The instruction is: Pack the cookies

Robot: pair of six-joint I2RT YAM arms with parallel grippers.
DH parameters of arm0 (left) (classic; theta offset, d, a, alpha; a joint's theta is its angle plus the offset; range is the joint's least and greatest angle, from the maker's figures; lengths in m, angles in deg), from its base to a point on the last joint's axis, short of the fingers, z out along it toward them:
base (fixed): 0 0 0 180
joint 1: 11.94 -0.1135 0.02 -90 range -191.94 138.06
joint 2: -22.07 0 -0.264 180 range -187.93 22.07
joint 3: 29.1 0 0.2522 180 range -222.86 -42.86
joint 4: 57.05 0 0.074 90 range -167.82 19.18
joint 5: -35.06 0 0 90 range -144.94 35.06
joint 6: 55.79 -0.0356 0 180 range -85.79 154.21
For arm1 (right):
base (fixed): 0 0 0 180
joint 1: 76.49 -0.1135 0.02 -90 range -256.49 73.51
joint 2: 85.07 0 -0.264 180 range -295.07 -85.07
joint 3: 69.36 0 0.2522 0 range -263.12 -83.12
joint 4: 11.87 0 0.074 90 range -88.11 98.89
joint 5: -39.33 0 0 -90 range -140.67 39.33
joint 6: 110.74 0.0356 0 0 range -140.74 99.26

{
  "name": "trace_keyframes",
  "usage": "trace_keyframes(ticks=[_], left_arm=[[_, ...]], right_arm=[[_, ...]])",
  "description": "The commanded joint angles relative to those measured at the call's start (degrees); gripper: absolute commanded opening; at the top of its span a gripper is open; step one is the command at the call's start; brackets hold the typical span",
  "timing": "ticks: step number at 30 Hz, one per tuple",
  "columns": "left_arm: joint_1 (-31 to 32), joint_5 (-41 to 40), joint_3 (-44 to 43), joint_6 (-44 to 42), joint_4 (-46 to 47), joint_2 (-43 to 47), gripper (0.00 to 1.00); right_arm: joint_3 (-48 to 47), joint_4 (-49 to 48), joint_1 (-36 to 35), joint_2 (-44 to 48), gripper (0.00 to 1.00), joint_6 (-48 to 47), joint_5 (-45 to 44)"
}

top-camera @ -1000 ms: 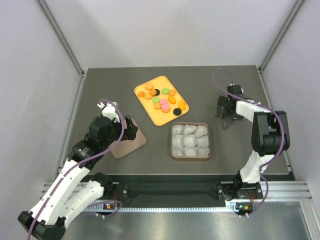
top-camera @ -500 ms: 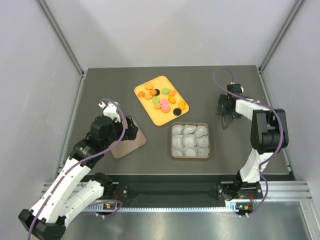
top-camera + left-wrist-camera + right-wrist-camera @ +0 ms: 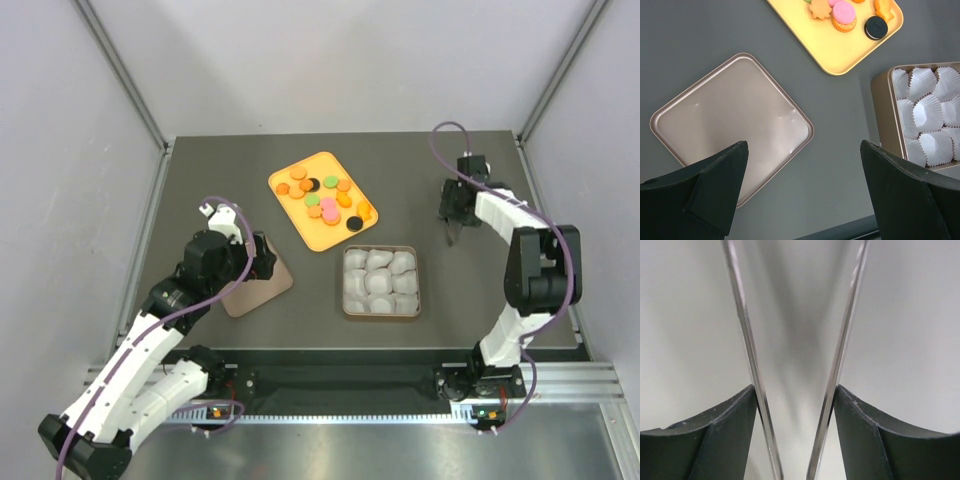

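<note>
Top external is showing the left arm (image 3: 150, 335) reaching up and inward from its base, wrist bending down over the lid (image 3: 252, 292). The left gripper (image 3: 804, 145) is hanging above the lid's far corner, its dark wedge-shaped fingers (image 3: 720, 175) spreading wide with nothing between them. The right arm (image 3: 530, 270) is folding sharply at the elbow, its forearm running back toward the far right of the table (image 3: 200, 180). The right gripper (image 3: 452, 228) is sitting there, holding a pair of metal tongs. Right wrist is showing its fingers (image 3: 730, 425) standing partly apart around the two thin metal arms of the tongs.

The cookies (image 3: 322, 203) are lying on the tray (image 3: 318, 236), a smooth yellow-orange rounded rectangle with a raised rim. They are flat discs in orange, pink, green and black, plus a flower-shaped orange one. Just beside the tray, the square golden tin (image 3: 380, 316) is holding white pleated paper cups (image 3: 380, 280). The lid is showing as dull bronze metal, round-cornered and slightly dented.
</note>
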Motion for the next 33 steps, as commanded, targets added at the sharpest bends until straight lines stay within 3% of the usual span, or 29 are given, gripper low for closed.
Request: trace_keyframes(ticks=[1, 14, 22, 33], left_arm=[[-0.1, -1.3, 0.3, -0.4, 0.2, 0.0, 0.99], [0.0, -3.4, -0.3, 0.8, -0.7, 1.9, 0.98], [0.0, -3.6, -0.5, 1.9, -1.5, 3.2, 0.98], [0.0, -4.0, 0.9, 1.7, -0.6, 4.1, 0.98]], right_arm=[[-7.0, 2.9, -1.9, 8.3, 0.61, -1.5, -1.0], [-13.0, 8.9, -17.6, 16.9, 0.54, -2.8, -3.2], [-19.6, 9.9, -28.7, 11.7, 0.49, -1.8, -0.6], [-22.2, 10.2, -36.9, 4.9, 0.45, -1.4, -2.1]])
